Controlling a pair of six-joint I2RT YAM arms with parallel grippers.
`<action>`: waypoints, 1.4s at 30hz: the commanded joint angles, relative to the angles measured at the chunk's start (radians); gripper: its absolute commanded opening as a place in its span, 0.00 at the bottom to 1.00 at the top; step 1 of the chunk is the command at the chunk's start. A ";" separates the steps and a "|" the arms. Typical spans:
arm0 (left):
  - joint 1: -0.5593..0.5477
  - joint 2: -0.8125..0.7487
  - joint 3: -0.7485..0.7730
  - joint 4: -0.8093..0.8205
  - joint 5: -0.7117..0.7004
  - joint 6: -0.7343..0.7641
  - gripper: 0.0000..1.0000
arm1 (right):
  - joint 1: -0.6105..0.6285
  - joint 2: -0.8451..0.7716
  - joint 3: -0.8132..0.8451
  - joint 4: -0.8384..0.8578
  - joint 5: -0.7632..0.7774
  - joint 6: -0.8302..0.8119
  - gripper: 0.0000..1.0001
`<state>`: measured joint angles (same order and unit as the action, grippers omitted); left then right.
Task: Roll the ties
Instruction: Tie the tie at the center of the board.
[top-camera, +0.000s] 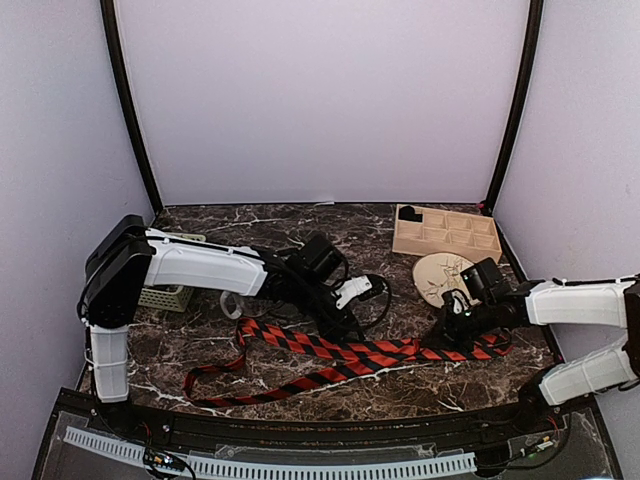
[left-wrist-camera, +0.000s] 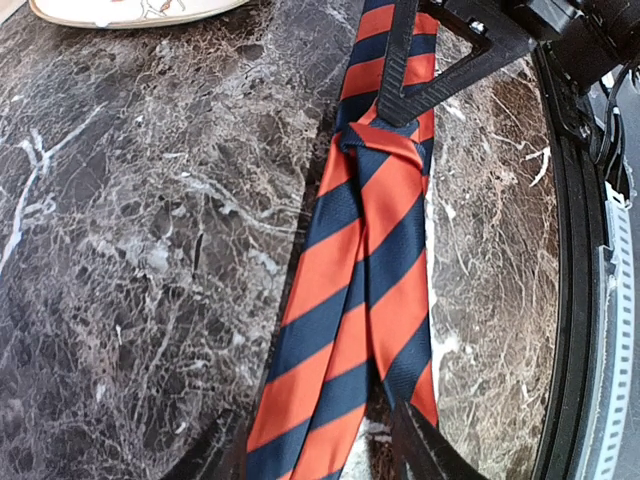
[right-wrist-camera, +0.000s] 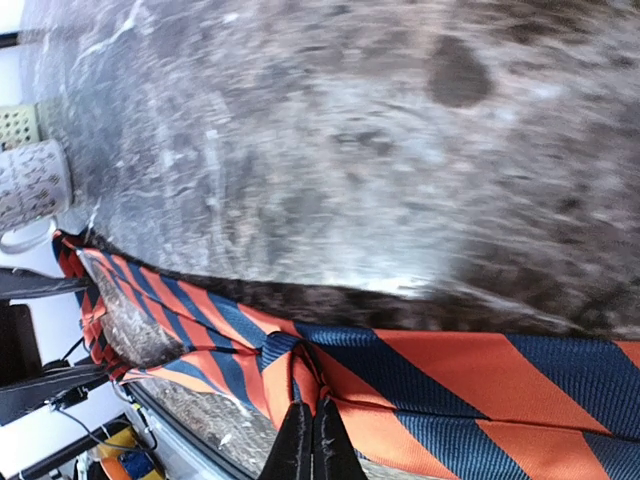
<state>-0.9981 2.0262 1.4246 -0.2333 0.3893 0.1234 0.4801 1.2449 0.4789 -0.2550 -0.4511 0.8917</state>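
My right gripper (right-wrist-camera: 311, 408) pinched the soft, likely slippery tie (right-wrist-camera: 480, 380) at its fold, my left gripper (left-wrist-camera: 320, 450) half open

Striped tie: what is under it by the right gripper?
Only the marble table shows, on both sides of the tie. Its two overlapping layers cover whatever lies directly beneath.

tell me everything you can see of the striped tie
The striped tie is woven-looking fabric with red-orange and dark navy diagonal stripes. It lies on the marble table, doubled back in a long loop, unrolled. The right gripper pinches a bunched fold; the left gripper straddles it, open.
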 joint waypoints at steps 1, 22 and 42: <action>0.005 -0.029 -0.035 0.000 -0.024 -0.041 0.47 | -0.029 -0.030 -0.021 -0.074 0.046 -0.016 0.00; 0.061 0.109 -0.030 -0.243 -0.145 -0.098 0.02 | -0.138 -0.082 0.034 -0.332 0.202 -0.064 0.00; 0.085 0.110 -0.022 -0.282 -0.119 -0.165 0.00 | -0.350 -0.001 0.082 -0.541 0.395 0.047 0.00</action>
<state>-0.9245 2.1040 1.4322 -0.3710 0.3023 -0.0277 0.1360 1.1610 0.5552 -0.8555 -0.0380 0.9771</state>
